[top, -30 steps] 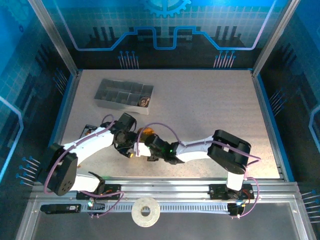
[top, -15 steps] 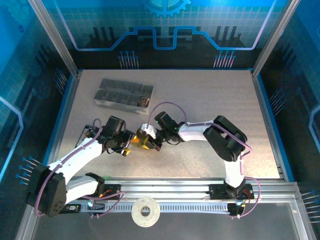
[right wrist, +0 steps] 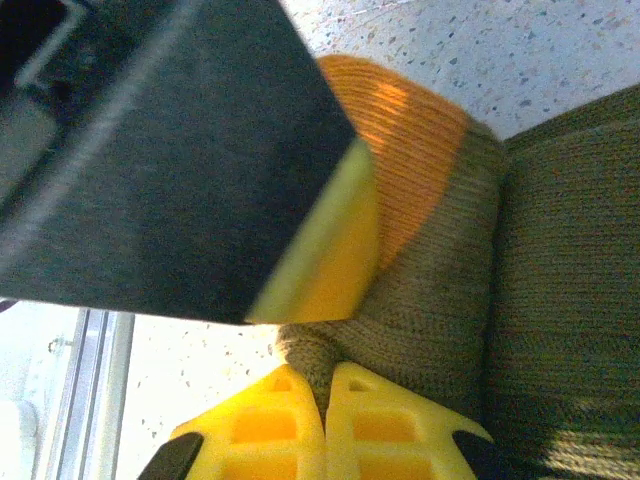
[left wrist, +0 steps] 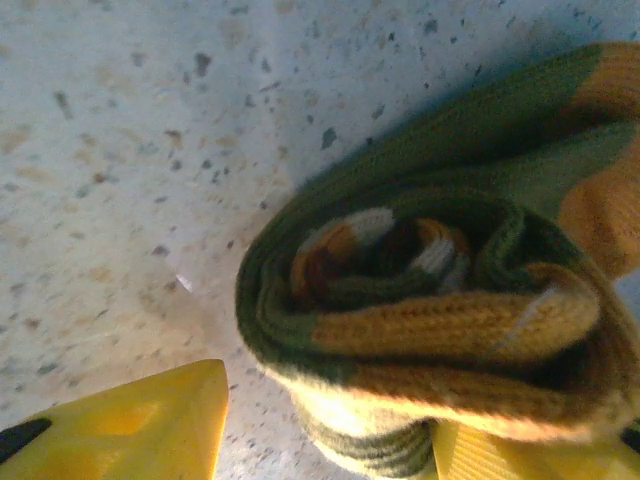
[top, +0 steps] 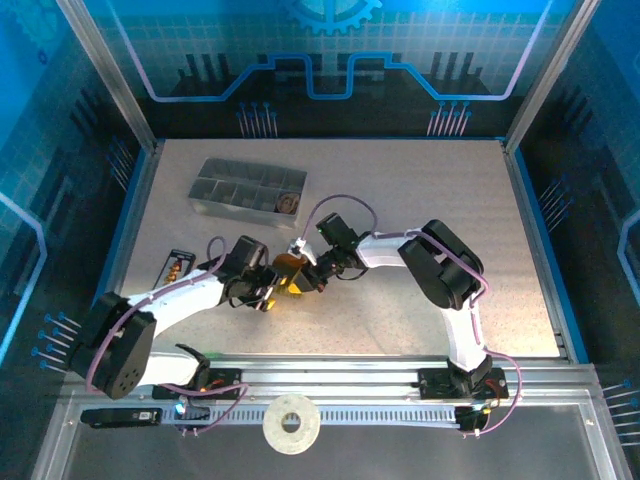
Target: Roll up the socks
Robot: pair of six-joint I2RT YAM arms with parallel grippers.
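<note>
From above, my left claw [top: 267, 296] and right claw [top: 308, 278] meet over the olive sock [top: 289, 270] on the near middle of the worktop [top: 430, 200], with bare speckled surface open to the right and far and the grey tray [top: 240, 187] far left; at my left wrist, the fingers [left wrist: 130, 425] are spread around the rolled sock; at my right wrist, the fingers [right wrist: 385, 425] are pressed together, nipping its fabric.

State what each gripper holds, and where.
Right gripper pinches the sock by a fold of its olive fabric. Left gripper straddles the rolled end, jaws open, holding nothing.
</note>
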